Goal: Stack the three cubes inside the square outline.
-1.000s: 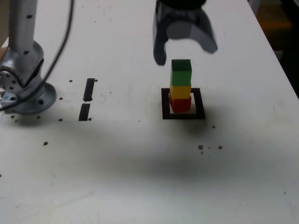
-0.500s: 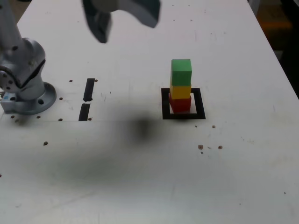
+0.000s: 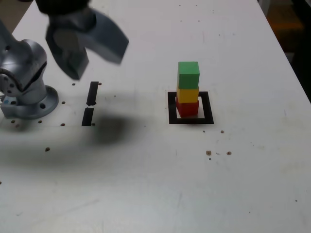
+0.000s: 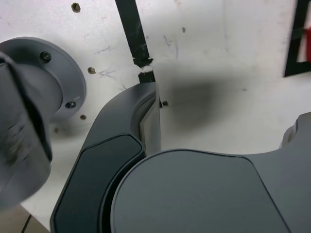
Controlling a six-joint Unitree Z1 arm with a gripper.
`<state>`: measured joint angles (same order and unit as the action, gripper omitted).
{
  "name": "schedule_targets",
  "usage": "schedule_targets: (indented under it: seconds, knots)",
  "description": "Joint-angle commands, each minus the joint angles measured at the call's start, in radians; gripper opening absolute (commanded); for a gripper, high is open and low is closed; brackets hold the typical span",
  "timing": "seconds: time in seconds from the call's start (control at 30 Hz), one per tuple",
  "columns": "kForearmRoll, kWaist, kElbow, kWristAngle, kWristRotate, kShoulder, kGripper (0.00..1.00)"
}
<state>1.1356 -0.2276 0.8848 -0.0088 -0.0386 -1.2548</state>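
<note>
The three cubes stand as one upright stack in the exterior view: green cube (image 3: 188, 74) on top, yellow cube (image 3: 187, 93) in the middle, red cube (image 3: 187, 108) at the bottom. The red one rests inside the square outline (image 3: 190, 120), whose black corner (image 4: 291, 48) also shows in the wrist view. My gripper (image 3: 97, 67) hovers far off at the exterior view's left, above the table, open with nothing between its fingers. One dark finger (image 4: 146, 116) fills much of the wrist view.
The arm's metal base (image 3: 24, 82) is bolted down at the exterior view's left edge, also in the wrist view as the base (image 4: 53, 73). Two short black strips (image 3: 92, 93) (image 3: 88, 116) lie beside it. Small dark specks dot the white table (image 3: 155, 184).
The open gripper has swung from just above the stack to the exterior view's left, near the base. The stack has not moved.
</note>
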Motion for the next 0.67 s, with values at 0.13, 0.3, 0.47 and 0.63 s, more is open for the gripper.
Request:
schedule_targets:
  seconds: [0.13,0.3,0.47,0.63]
  knots:
    - [-0.058,0.03,-0.179,0.023,0.024,0.0,1.0]
    - [-0.115,0.072,-0.218,0.038,0.065,-0.016,1.0]
    - [-0.132,0.082,-0.225,0.043,0.073,-0.025,1.0]
    - [-0.142,0.084,-0.221,0.053,0.073,-0.064,1.0]
